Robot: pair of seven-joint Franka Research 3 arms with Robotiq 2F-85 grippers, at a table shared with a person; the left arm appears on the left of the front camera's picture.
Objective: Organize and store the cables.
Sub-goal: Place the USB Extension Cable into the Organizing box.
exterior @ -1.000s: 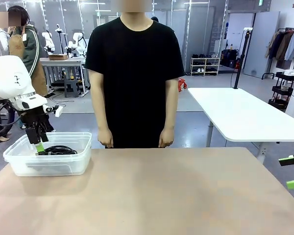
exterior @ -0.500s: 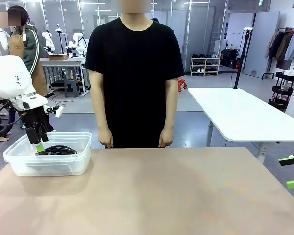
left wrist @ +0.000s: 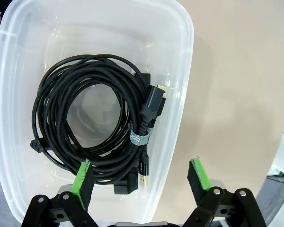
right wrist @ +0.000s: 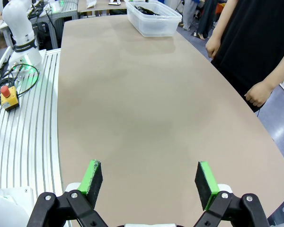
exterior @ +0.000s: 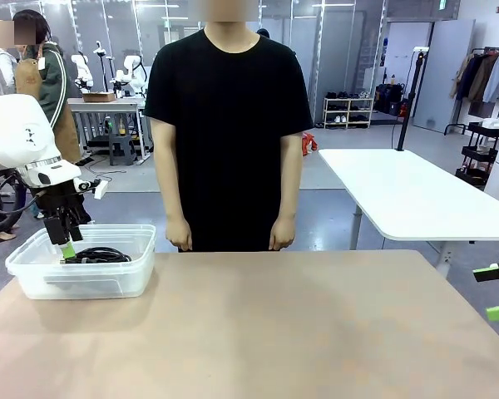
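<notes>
Coiled black cables point(left wrist: 94, 123) lie in a clear plastic bin point(left wrist: 180, 56), one bound with a pale tie band point(left wrist: 140, 139) beside gold-tipped plugs. In the front view the cables point(exterior: 96, 254) sit in the bin point(exterior: 33, 278) at the table's left. My left gripper point(exterior: 66, 241) hangs open just above the bin; in its wrist view the left gripper point(left wrist: 139, 176) has one finger over the coil and one over the table outside the rim, holding nothing. My right gripper point(exterior: 497, 291) stands open at the right edge, and the right gripper point(right wrist: 149, 178) is empty above the table.
A person in a black shirt point(exterior: 229, 125) stands at the far side, hands point(exterior: 179, 237) hanging by the table edge. The brown tabletop point(exterior: 274, 332) is bare across its middle. In the right wrist view a red stop button point(right wrist: 5, 92) lies on a ribbed metal base.
</notes>
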